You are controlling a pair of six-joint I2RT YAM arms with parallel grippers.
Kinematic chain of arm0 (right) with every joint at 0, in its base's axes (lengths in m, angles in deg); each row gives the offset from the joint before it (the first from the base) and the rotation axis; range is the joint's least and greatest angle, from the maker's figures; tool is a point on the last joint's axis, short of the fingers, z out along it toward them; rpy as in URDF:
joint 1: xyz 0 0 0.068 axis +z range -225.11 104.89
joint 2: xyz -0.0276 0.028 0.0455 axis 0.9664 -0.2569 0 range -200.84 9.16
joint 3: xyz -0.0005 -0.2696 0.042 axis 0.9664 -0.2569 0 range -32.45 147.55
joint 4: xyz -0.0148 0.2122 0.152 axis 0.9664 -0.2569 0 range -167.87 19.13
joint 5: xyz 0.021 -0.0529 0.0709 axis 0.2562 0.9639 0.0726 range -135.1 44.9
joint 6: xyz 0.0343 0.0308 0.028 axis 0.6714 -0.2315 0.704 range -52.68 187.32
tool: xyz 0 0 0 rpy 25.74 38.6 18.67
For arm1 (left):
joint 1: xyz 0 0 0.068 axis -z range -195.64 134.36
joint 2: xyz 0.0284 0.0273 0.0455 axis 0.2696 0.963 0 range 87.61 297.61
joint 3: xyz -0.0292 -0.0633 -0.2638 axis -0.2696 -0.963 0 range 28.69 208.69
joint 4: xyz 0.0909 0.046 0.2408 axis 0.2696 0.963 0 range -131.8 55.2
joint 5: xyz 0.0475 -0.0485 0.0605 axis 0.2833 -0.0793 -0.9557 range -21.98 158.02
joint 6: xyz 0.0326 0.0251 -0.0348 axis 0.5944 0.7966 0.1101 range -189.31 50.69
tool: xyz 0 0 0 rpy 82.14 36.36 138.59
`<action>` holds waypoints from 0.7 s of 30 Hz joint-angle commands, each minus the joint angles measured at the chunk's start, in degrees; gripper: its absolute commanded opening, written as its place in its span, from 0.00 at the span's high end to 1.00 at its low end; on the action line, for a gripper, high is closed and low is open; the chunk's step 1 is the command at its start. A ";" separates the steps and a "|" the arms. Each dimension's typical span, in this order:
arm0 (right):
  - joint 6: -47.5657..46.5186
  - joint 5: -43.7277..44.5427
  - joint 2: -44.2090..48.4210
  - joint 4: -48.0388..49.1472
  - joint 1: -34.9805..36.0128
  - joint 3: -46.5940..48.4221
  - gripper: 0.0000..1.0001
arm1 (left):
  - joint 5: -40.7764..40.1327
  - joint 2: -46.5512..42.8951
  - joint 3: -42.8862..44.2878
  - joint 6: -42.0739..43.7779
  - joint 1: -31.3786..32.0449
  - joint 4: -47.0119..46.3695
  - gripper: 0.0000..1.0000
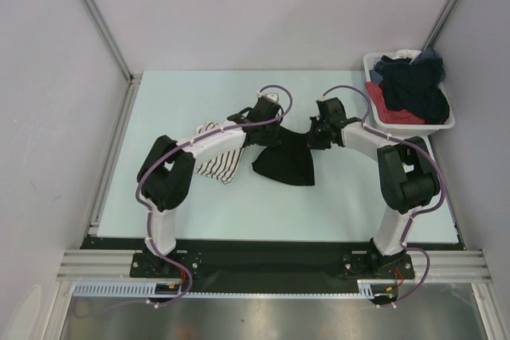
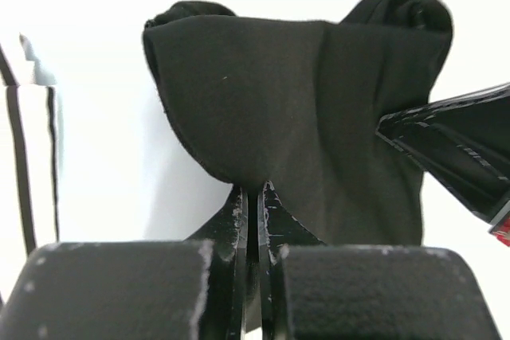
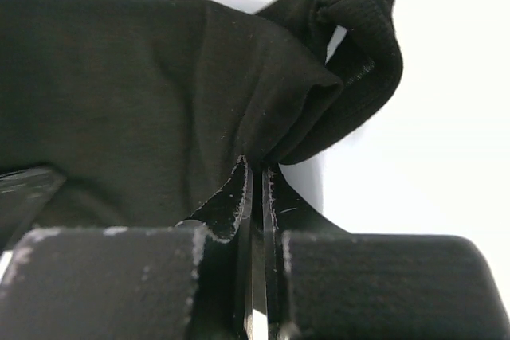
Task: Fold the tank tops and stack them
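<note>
Now, my left gripper [image 2: 253, 190] pinching the black tank top [image 2: 295, 117], my right gripper [image 3: 256, 169] pinching it too, striped tank top [image 1: 221, 167] beside.

You've got two soft sleeveless tank tops — one plain black top [image 1: 285, 162], one black-striped white top [image 1: 220, 164]. There's one white plastic basket [image 1: 434, 128] too.
</note>
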 commanded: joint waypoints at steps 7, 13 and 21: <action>1.92 -0.07 6.44 -0.05 2.00 -0.62 1.00 | -1.86 -6.79 -1.80 1.51 -0.08 1.68 1.00; 2.09 0.72 8.55 -2.25 2.71 0.87 1.00 | -0.29 -6.97 -0.57 1.87 -0.08 3.35 1.00; 1.92 1.33 10.84 -5.06 2.71 3.16 1.00 | -0.29 -9.25 1.01 2.83 -0.52 5.37 1.00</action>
